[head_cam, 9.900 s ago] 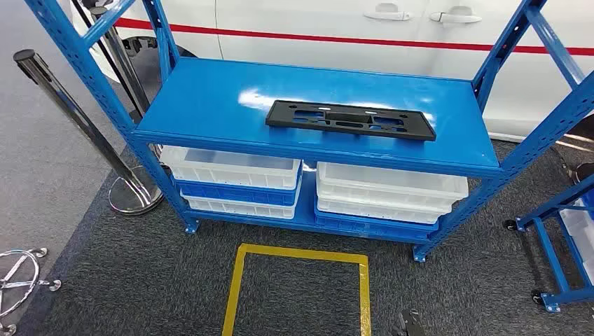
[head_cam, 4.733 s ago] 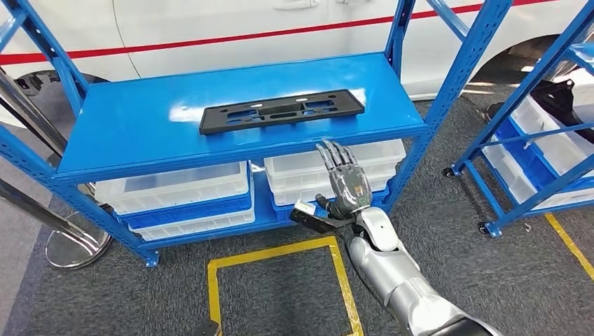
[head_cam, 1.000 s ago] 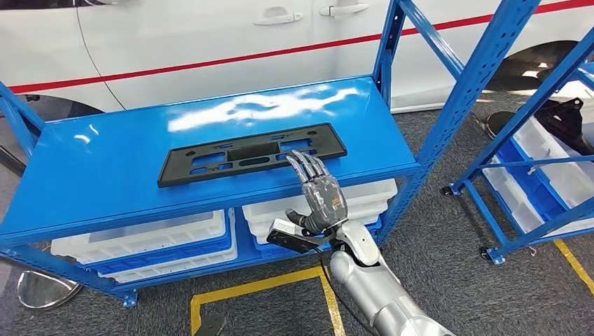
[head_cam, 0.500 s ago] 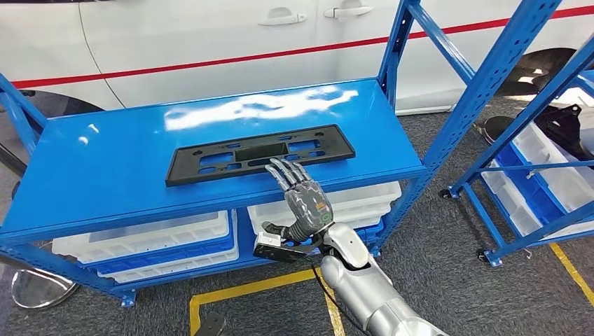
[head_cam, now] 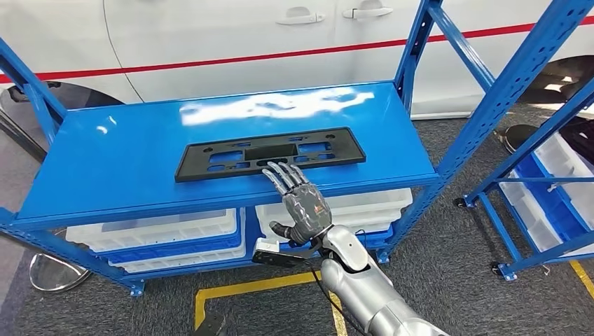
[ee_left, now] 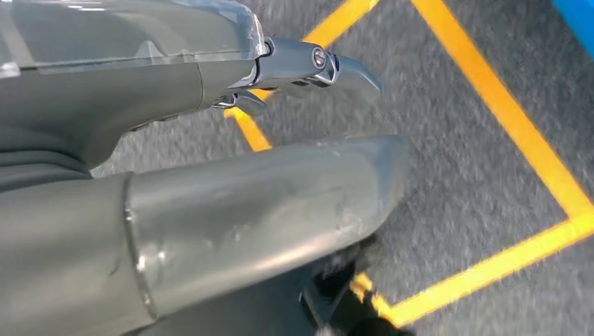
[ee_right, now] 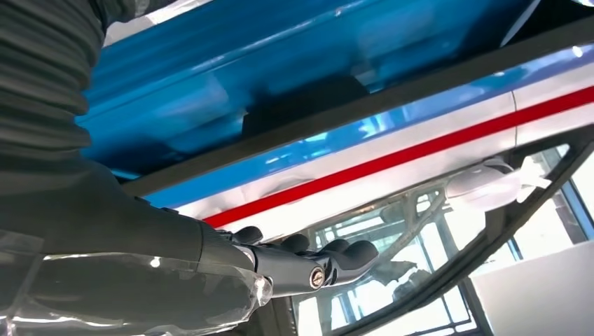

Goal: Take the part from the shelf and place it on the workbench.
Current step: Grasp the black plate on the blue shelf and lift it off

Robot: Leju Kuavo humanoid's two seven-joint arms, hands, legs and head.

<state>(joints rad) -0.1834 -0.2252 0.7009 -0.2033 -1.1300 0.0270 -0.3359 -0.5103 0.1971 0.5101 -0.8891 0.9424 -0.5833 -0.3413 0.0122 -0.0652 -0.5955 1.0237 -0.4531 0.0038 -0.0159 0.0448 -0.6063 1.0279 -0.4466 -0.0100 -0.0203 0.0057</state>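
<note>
Right now my right hand (head_cam: 302,203) is raised flat with its fingers (head_cam: 284,175) spread and holding nothing, the tips reaching over the front edge of the blue shelf (head_cam: 126,168). Just beyond my fingertips lies the part (head_cam: 270,153), a long black slotted plate lying flat on the shelf top; whether I touch it I cannot tell. Beneath my hand, white bins (head_cam: 157,229) sit on the lower level. Farther out stands a white car (head_cam: 224,35). My left hand (ee_left: 210,203) hangs over grey carpet with yellow tape (ee_left: 504,119); I cannot tell how its fingers lie.
</note>
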